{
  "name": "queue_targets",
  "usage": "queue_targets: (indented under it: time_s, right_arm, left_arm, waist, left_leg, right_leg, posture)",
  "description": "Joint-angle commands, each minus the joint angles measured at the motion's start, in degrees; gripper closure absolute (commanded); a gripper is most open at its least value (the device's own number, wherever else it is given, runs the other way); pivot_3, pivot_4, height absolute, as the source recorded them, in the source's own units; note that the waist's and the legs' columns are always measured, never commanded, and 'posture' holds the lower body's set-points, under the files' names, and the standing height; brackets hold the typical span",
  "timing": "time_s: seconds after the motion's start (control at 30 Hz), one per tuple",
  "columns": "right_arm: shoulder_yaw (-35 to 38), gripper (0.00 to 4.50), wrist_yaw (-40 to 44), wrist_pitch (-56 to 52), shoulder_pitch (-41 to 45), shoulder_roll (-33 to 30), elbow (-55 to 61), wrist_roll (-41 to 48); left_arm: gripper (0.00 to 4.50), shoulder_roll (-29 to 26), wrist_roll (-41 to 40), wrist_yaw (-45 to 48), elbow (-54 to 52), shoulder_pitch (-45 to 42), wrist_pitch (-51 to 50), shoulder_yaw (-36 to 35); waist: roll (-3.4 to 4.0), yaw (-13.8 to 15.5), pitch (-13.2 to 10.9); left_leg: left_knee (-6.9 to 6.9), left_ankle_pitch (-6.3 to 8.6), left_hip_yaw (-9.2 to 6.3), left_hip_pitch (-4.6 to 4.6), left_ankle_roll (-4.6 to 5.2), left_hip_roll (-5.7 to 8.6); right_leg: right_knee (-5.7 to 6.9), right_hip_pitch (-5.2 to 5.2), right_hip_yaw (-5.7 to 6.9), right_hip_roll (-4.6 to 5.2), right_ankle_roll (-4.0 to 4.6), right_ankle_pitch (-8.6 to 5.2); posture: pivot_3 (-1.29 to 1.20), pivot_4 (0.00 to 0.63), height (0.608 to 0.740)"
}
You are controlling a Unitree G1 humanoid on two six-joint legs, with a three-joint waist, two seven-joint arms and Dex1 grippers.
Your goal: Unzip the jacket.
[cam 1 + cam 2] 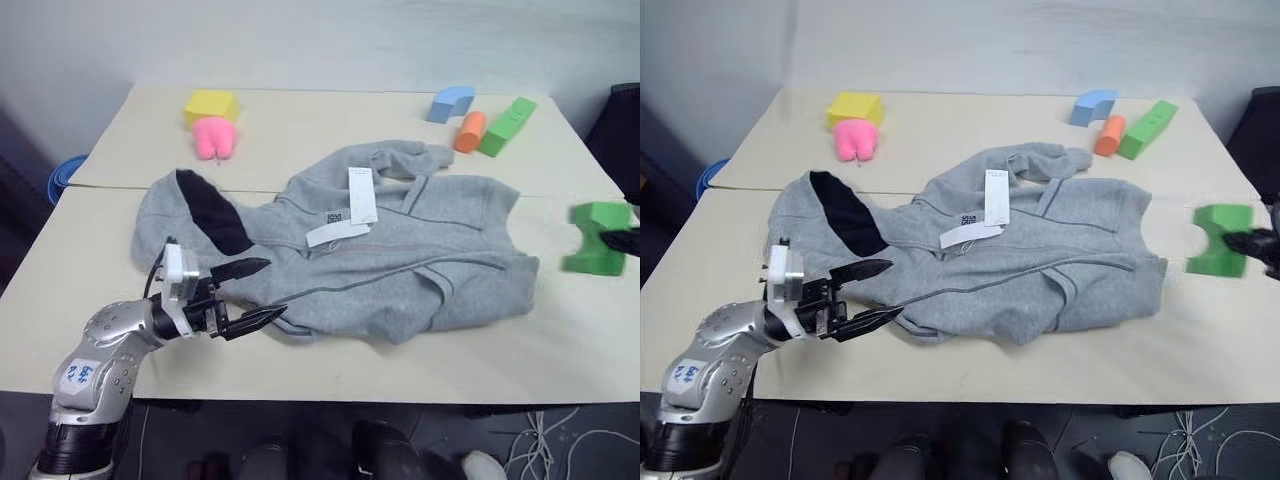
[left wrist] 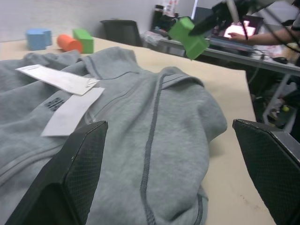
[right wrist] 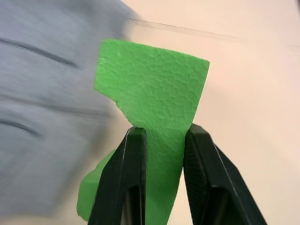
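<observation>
On the table [image 1: 120, 250]: the jacket [image 1: 400, 260] lies spread flat across the middle, its front up.
Jacket's long axis: it runs across the table, hood [image 1: 190, 215] toward the robot's left, hem toward the robot's right.
Hood: its dark lining [image 1: 215, 215] faces up, at the jacket's left end.
Zip: a faint grey line runs along the jacket's middle; whether it is closed all the way I cannot tell.
Tags: two white paper tags [image 1: 350, 210] lie on the jacket's chest, near the collar.
Left gripper [image 1: 250, 295]: level, at the near edge of the jacket just below the hood, fingers wide apart, nothing between them.
Right gripper [image 3: 161, 140]: beyond the jacket's hem end, fingers clamped on a green foam block [image 1: 597, 237], which is clear of the fabric.
Other blocks: past the jacket's far side sit a yellow block [image 1: 210, 105] with a pink block [image 1: 213, 138] touching it, and further right a blue arch [image 1: 452, 102], an orange cylinder [image 1: 470, 131] and a green bar [image 1: 507, 126].
Head views alone: the whole jacket and its lie on the table.
Left wrist view alone: the fleece texture up close, and a person's arm [image 2: 276, 36] at a desk behind the table.
Right wrist view alone: the two fingers pinching the green block's narrow part.
</observation>
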State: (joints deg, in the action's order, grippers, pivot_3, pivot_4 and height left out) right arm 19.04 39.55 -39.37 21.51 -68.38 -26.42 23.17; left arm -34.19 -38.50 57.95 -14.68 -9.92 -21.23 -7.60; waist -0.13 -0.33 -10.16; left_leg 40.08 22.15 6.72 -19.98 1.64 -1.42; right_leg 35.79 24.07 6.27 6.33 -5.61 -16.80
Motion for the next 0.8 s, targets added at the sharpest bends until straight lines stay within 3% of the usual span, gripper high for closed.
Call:
queue_targets:
  time_s: [0.03, 0.1, 0.13, 0.3, 0.37, 0.43, 0.53, 0.63, 0.8]
  right_arm:
    - [-3.3, 3.63, -1.3, 15.8, 5.2, 1.7, -14.1, -7.9]
    - [-4.6, 3.63, -0.8, 23.1, 7.6, 2.7, -20.4, -10.3]
    - [-4.9, 3.08, -0.5, 26.6, 8.4, 3.0, -22.9, -11.3]
    - [1.1, 1.54, 3.3, 41.1, 8.7, 2.8, -23.4, -8.5]
    - [4.0, 0.88, 6.0, 44.1, 5.8, 3.2, -19.0, -6.2]
    - [7.1, 0.19, 11.7, 44.0, -0.9, 4.7, -7.6, -2.2]
    - [9.6, 0.05, 15.1, 40.3, -11.6, 7.9, 11.3, 2.6]
    - [7.7, 0.05, 18.9, 36.4, -25.0, 11.2, 32.6, 5.8]
    - [1.3, 0.05, 19.8, 35.9, -34.1, 14.9, 44.8, 3.1]
  left_arm:
    - [0.00, -0.9, 1.1, 1.8, 0.9, -1.9, 0.8, 0.9]
    - [0.00, -1.2, 1.7, 2.1, 1.6, -2.7, 0.9, 1.1]
    - [0.00, -1.5, 2.1, 2.2, 1.9, -3.0, 0.8, 1.2]
    - [0.00, -3.9, 2.8, 1.7, 3.2, -2.2, 1.0, -1.8]
    - [0.00, -5.6, 1.5, 2.6, 2.6, -0.8, -0.9, -2.8]
    - [0.00, -7.6, 2.9, 3.9, 1.7, 1.5, 0.7, -3.6]
    - [0.00, -9.3, 5.7, 5.3, 1.3, 4.2, 5.0, -4.1]
    - [0.00, -8.8, 8.7, 6.1, 1.5, 5.8, 10.3, -3.0]
    - [0.00, -7.0, 10.5, 5.9, -0.3, 6.3, 11.7, 1.1]
  waist:
    - [0.12, -0.5, 0.0]
    - [0.31, -1.0, -0.1]
    - [0.34, -1.2, -0.1]
    - [0.44, -1.2, -0.1]
    - [0.50, -1.2, -0.2]
    - [0.50, -1.1, -0.2]
    - [0.49, -0.9, -0.2]
    - [0.52, 0.3, -0.2]
    - [0.48, 1.6, -0.2]
  left_leg:
    - [-0.05, -0.01, 0.04, 0.03, -0.02, -0.03]
    - [-0.12, -0.03, 0.05, 0.06, -0.08, -0.07]
    - [-0.13, -0.03, 0.04, 0.04, -0.09, -0.09]
    - [-0.12, -0.03, -0.01, -0.04, -0.10, -0.13]
    - [-0.11, -0.03, -0.03, -0.05, -0.10, -0.13]
    - [-0.09, -0.01, -0.13, -0.12, -0.13, -0.20]
    - [-0.09, 0.02, -0.28, -0.16, -0.20, -0.26]
    - [-0.03, 0.03, -0.30, -0.18, -0.20, -0.21]
    - [0.02, 0.07, -0.31, -0.17, -0.12, -0.13]
  right_leg:
    - [0.01, 0.00, -0.04, -0.02, 0.00, 0.00]
    - [0.10, 0.01, -0.04, -0.08, 0.01, 0.00]
    - [0.13, 0.01, -0.02, -0.10, 0.01, 0.00]
    - [0.08, 0.02, -0.01, -0.09, 0.01, 0.00]
    - [0.07, 0.02, -0.04, -0.08, 0.01, 0.00]
    - [0.04, 0.03, -0.17, -0.05, 0.01, 0.00]
    - [-0.01, 0.03, -0.20, 0.02, 0.01, 0.00]
    - [-0.01, 0.02, -0.19, 0.04, 0.01, 0.00]
    - [-0.03, -0.03, -0.18, 0.08, 0.01, 0.05]
  posture:
    - [0.00, 0.150, 0.740]
    - [0.00, 0.150, 0.740]
    - [0.00, 0.150, 0.740]
    - [0.00, 0.150, 0.740]
    - [0.00, 0.150, 0.740]
    - [0.00, 0.150, 0.740]
    - [0.00, 0.150, 0.740]
    - [0.00, 0.150, 0.740]
    - [0.00, 0.150, 0.740]
